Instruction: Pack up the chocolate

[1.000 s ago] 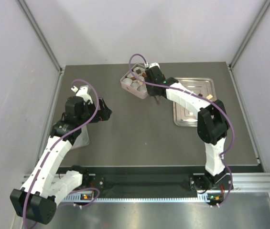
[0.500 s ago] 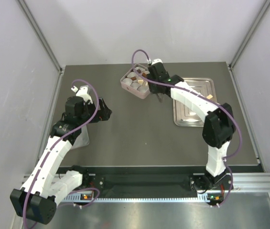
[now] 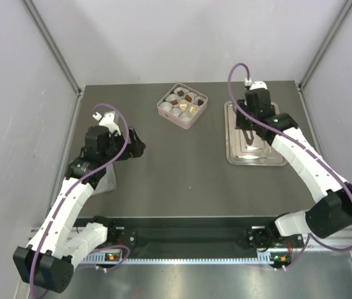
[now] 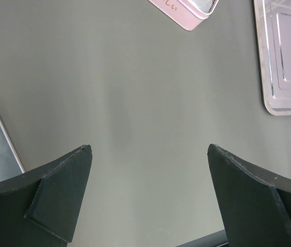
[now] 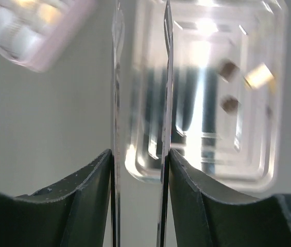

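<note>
Currently: pink box (image 3: pixel 171 118) sitting far-middle on the bench (image 3: pixel 163 180), holding white paper cups (image 3: pixel 177 111), several carrying chocolate (image 3: pixel 189 96). Steel tray (image 3: pixel 269 156) lying to its right, carrying three loose pieces, two brown, one tan. Right claw (image 5: pixel 139 159) hovering over the tray, pinching metal tweezers (image 5: pixel 116 103) part-closed, with the loose pieces lying ahead and to the right of the blades. Left claw (image 4: pixel 149 149) gaping wide, gripping nothing, well apart from both containers. A second ago the right claw was hanging over the pink box.
</note>
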You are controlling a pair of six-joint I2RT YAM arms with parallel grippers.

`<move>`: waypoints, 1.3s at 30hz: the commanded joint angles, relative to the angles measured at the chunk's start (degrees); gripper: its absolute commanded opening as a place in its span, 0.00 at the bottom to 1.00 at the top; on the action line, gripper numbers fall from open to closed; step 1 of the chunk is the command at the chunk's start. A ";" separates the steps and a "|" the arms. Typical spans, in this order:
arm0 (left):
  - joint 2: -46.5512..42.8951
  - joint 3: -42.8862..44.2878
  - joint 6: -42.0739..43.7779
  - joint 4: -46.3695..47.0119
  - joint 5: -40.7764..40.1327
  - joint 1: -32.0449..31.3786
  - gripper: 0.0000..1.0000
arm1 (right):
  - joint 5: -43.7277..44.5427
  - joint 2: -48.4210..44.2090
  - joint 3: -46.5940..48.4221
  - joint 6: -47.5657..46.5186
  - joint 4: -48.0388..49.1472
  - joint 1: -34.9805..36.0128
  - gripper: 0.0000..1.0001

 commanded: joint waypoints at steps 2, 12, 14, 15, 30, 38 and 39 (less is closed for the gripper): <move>-1.27 0.08 0.20 2.74 -0.55 -0.09 0.99 | -1.91 -4.90 -4.76 2.39 -4.22 -8.52 0.45; -0.83 -0.01 0.20 2.83 0.07 -0.09 0.99 | -4.12 -5.35 -14.52 2.22 -3.61 -17.77 0.45; -0.83 -0.01 0.20 2.74 -0.02 -0.17 0.99 | -4.56 -4.56 -14.61 2.66 -3.35 -18.47 0.45; -0.83 -0.01 0.20 2.83 0.07 -0.09 0.99 | -4.82 -4.21 -14.52 2.92 -3.26 -18.65 0.45; -0.66 -0.01 0.11 2.92 0.24 -0.09 0.99 | -6.40 -2.36 -17.25 4.50 -0.88 -20.32 0.45; -0.48 0.08 0.11 2.92 0.16 -0.09 0.99 | -6.76 -1.40 -18.48 4.85 0.87 -21.37 0.45; -0.48 0.08 0.20 2.92 0.15 -0.09 0.99 | -6.84 -1.13 -18.57 5.03 1.05 -21.55 0.45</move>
